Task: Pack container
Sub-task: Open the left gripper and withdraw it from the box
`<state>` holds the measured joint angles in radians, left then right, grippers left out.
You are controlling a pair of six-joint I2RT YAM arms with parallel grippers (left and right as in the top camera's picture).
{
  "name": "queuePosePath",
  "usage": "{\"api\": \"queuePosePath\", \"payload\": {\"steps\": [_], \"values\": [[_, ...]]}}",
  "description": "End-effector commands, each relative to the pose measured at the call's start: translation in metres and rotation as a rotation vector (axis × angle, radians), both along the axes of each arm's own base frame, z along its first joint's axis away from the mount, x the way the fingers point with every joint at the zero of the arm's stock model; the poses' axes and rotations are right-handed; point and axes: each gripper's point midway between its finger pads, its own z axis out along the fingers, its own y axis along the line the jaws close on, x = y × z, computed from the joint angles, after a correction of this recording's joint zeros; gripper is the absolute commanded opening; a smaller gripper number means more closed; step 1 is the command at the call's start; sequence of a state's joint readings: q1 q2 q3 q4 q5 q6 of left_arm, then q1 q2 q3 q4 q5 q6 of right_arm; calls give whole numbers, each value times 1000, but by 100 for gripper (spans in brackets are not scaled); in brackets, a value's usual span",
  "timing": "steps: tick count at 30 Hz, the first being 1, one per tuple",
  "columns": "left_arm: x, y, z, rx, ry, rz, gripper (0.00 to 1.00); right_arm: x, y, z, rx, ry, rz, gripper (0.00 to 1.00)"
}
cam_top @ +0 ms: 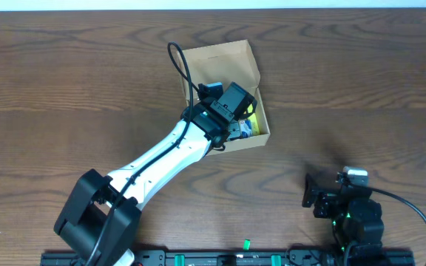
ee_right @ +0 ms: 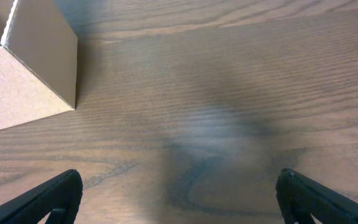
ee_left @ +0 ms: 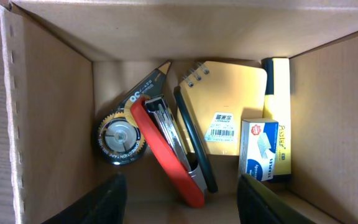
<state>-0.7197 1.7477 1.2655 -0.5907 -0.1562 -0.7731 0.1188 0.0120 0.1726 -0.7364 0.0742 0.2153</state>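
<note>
Left gripper [cam_top: 241,112], overhead view: it hangs over the open container [cam_top: 220,55] at the far middle of the table [cam_top: 65,74]. The flap lid stands back on the far side. Right gripper [cam_top: 315,196] sits near right, well apart from the box.

Left wrist view: left gripper [ee_left: 185,202] has its jaws part open, holding nothing and touching nothing I can see. On the container [ee_left: 55,112] floor below lie:
- a tape dispenser [ee_left: 120,140] on the left
- a red stapler [ee_left: 166,149]
- a yellow spiral notepad [ee_left: 229,106]
- a staple box [ee_left: 258,149]
- a yellow stick-shaped item [ee_left: 277,81] on the right

Right wrist view: right gripper [ee_right: 182,202] has its jaws spread, empty, over bare wood. A container [ee_right: 30,74] corner shows at far left.

Judgement: the loading step looks finished or nearly so. The next move calls for lifting the left arm straight out, then folding the flap shut.
</note>
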Motion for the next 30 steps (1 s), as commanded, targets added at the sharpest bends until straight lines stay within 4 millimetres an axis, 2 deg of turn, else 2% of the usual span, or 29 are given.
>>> {"api": "queuePosePath", "payload": {"steps": [1, 4, 6, 9, 11, 13, 17, 21, 30], "values": [[13, -5, 30, -43, -68, 1, 58, 0, -1, -4, -11, 7, 4, 99], [21, 0, 76, -79, -186, 30, 62, 0, -1, -4, -11, 7, 5, 99], [25, 13, 114, -89, -290, 71, 73, 0, -1, -4, -11, 7, 4, 99], [23, 38, 161, -86, -425, 143, 97, 0, -1, -4, -11, 7, 4, 99], [15, 64, 195, -68, -522, 210, 95, 0, -1, -4, -11, 7, 4, 99], [6, 83, 216, -59, -577, 251, 95, 0, -1, -4, -11, 7, 4, 99], [-10, 102, 233, -59, -604, 271, 95, 0, -1, -4, -11, 7, 4, 99], [-13, 105, 239, -70, -614, 274, 95, 0, -1, -4, -11, 7, 4, 99], [-16, 110, 228, -18, -582, 271, 95, 0, -1, -4, -11, 7, 4, 99]]}}
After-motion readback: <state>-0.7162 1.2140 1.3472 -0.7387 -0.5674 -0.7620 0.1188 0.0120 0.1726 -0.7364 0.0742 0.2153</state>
